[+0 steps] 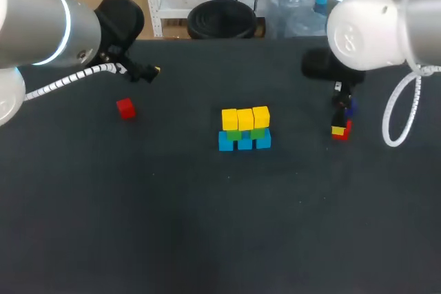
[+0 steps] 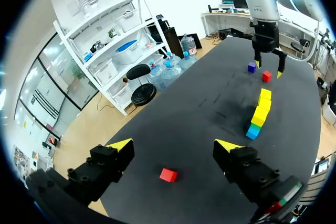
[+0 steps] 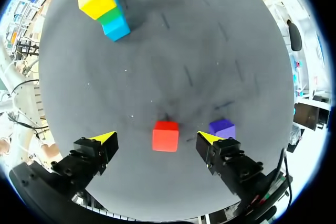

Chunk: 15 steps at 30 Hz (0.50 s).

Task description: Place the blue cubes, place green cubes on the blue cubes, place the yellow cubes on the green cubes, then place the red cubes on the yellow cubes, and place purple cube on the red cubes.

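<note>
In the middle of the table stands a stack: a row of blue cubes [image 1: 244,142], green cubes [image 1: 241,133] on them and yellow cubes [image 1: 245,118] on top. One red cube [image 1: 125,108] lies alone at the left; in the left wrist view this red cube [image 2: 168,174] lies under and ahead of my open left gripper [image 2: 173,145]. My right gripper [image 3: 156,137] is open and low over the table, with a second red cube [image 3: 165,136] between its fingers, untouched. A purple cube [image 3: 222,128] sits just beside one finger. The stack [image 3: 107,9] lies far ahead of it.
The table is a dark mat [image 1: 207,225] with wide bare room in front of the stack. My left gripper [image 1: 148,71] hangs near the back left, my right gripper [image 1: 340,127] at the right by the purple cube [image 1: 349,107].
</note>
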Each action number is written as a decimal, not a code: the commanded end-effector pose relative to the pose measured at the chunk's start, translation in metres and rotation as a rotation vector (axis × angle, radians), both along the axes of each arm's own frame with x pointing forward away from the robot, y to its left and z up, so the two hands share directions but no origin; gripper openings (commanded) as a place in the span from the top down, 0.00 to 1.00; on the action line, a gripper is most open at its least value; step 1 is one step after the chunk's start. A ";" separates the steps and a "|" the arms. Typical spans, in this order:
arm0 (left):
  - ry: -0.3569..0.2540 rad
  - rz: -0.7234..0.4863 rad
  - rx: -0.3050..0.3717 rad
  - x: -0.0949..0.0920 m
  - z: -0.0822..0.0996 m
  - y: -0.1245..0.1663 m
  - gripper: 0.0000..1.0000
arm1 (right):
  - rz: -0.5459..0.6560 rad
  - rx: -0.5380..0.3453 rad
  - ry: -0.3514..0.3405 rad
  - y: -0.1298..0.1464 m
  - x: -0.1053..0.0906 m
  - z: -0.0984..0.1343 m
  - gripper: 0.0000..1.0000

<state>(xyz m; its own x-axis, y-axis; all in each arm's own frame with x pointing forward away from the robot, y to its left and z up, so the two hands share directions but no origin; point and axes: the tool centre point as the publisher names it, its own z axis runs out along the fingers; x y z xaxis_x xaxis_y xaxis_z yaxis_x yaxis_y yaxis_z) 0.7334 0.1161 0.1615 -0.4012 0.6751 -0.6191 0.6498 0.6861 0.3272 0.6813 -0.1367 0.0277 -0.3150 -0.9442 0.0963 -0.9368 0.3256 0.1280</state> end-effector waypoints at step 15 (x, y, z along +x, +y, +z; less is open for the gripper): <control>0.001 -0.003 -0.002 0.001 0.000 0.001 0.00 | 0.022 0.003 -0.028 -0.008 -0.012 -0.017 0.33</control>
<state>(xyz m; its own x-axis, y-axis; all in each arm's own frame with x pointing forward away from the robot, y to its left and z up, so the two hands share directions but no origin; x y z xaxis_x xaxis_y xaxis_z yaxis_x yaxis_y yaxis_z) 0.7334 0.1161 0.1615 -0.4012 0.6751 -0.6191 0.6498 0.6861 0.3272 0.6704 -0.1448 0.0125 -0.2953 -0.9515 0.0869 -0.9467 0.3036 0.1074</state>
